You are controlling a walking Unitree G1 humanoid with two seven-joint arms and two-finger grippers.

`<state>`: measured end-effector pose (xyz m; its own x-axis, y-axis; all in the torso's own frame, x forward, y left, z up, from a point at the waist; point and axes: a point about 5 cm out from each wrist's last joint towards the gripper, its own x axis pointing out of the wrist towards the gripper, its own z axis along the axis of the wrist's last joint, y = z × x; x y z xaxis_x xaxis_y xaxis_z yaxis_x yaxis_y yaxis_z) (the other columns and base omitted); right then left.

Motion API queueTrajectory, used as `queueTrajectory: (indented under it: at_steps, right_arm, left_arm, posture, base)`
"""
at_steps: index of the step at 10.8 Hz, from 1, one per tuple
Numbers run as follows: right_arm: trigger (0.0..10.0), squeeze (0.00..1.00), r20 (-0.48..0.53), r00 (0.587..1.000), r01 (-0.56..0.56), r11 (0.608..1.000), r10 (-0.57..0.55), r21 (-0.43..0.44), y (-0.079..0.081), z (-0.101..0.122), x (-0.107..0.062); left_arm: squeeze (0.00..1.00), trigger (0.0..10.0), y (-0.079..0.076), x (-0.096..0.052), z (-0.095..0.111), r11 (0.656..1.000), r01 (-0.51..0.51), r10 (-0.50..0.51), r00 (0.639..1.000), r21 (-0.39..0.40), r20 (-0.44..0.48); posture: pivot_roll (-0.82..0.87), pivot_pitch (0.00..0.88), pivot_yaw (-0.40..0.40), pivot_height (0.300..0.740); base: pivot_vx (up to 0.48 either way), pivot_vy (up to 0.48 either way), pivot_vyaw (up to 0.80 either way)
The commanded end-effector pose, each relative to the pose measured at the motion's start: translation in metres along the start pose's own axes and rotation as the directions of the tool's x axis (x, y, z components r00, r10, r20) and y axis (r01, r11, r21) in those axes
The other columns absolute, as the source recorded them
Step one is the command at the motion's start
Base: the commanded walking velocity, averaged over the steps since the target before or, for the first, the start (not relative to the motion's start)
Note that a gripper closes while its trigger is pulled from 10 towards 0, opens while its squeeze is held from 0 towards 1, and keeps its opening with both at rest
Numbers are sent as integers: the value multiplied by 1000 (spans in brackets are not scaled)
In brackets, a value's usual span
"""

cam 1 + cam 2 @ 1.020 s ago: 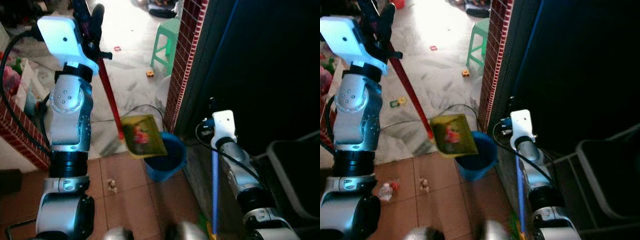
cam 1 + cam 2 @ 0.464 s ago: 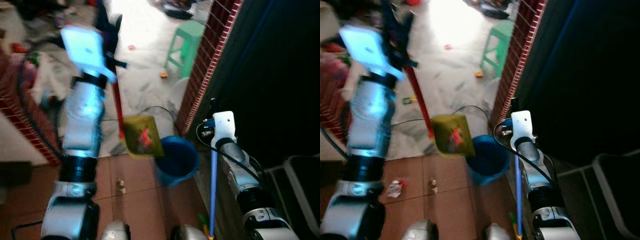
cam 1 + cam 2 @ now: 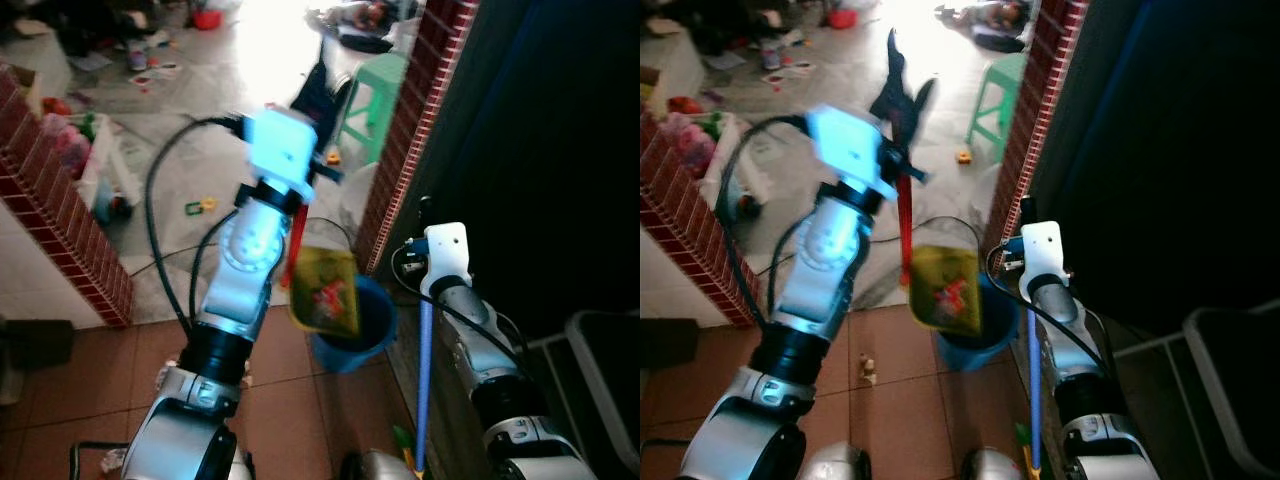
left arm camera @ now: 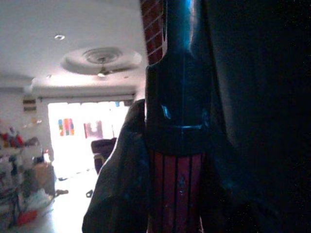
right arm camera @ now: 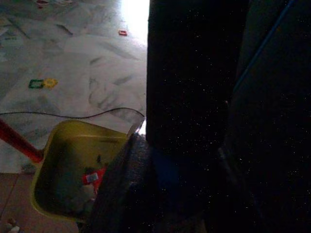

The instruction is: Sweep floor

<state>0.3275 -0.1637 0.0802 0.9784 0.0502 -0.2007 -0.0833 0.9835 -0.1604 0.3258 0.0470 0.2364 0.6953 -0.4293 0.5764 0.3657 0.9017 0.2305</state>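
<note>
The yellow dustpan (image 3: 945,287) hangs over the rim of the blue bucket (image 3: 362,322), its tray tilted down toward the opening, red and white scraps lying in it (the right wrist view shows them low in the tray). The tilt reads as the emptying step: collected rubbish is held above the bin so it can slide out. The red handle (image 3: 905,222) runs up from the tray to the left gripper (image 3: 902,82), whose black fingers are clamped around the handle's dark upper sleeve; gripping high lets the arm swing the tray out over the bucket. The right gripper (image 5: 160,184) is closed on the blue pole (image 3: 424,375), apparently the broom stick, kept upright beside the brick pillar (image 3: 410,130), parked out of the way while the pan is emptied. On the brown tiles (image 3: 890,400) a small scrap (image 3: 869,369) lies near the robot's feet, and toys are scattered on the pale floor (image 3: 190,170) beyond, so sweeping looks unfinished. A green stool (image 3: 375,85) stands farther off.
</note>
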Motion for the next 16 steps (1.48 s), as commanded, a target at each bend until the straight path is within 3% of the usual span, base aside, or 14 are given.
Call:
queueTrajectory:
  at_steps: [1,4,5,6,7,9,11,12,13,14,16]
  right_arm:
    - [10000,0,46,999,4,1000,-3,-16,1,10,1]
    - [10000,0,45,999,10,1000,-10,-11,0,9,0]
    - [10000,0,49,999,6,1000,-6,-9,2,10,0]
    - [10000,0,52,999,5,1000,-4,-8,2,12,1]
    - [10000,0,55,998,4,1000,-4,-8,2,13,2]
    - [10000,0,63,998,9,1000,-8,-9,1,15,4]
    - [10000,0,66,998,5,1000,-4,-13,1,15,4]
    - [10000,0,67,998,3,1000,-2,-16,1,15,5]
    - [10000,0,74,997,1,1000,0,-20,1,18,6]
    - [10000,0,75,997,1,1000,1,-21,1,18,7]
    - [10000,0,75,997,-2,1000,4,-25,1,17,6]
  left_arm:
    - [0,10000,-9,13,16,997,52,-57,993,51,100]
    - [0,10000,-23,31,24,995,73,-84,979,65,184]
    - [0,10000,-45,33,25,985,173,-172,967,12,187]
    - [0,10000,-67,28,21,951,310,-305,938,-7,167]
    - [0,10000,-85,18,19,887,461,-452,877,-18,161]
    - [0,10000,-98,5,19,745,663,-666,733,69,138]
    - [0,10000,-109,-9,25,543,807,-838,537,231,95]
    - [0,10000,-113,-11,28,508,823,-860,501,255,97]
    - [0,10000,-113,-10,31,522,814,-852,512,255,107]
    - [0,10000,-109,-4,33,570,778,-820,559,265,122]
    - [0,10000,-89,16,45,701,669,-711,683,247,167]
  posture:
    - [7,41,-41,740]
    - [0,39,-32,740]
    - [-2,42,-32,740]
    - [-2,55,-36,740]
    - [4,56,-36,740]
    - [10,62,-37,740]
    - [15,60,-47,740]
    - [14,58,-50,740]
    - [11,56,-51,740]
    - [8,54,-53,740]
    - [10,53,-57,740]
  base:
    - [0,0,0]
    - [0,0,0]
    - [0,0,0]
    - [0,0,0]
    - [0,0,0]
    - [0,0,0]
    - [0,0,0]
    - [0,0,0]
    - [0,0,0]
    - [0,0,0]
    - [0,0,0]
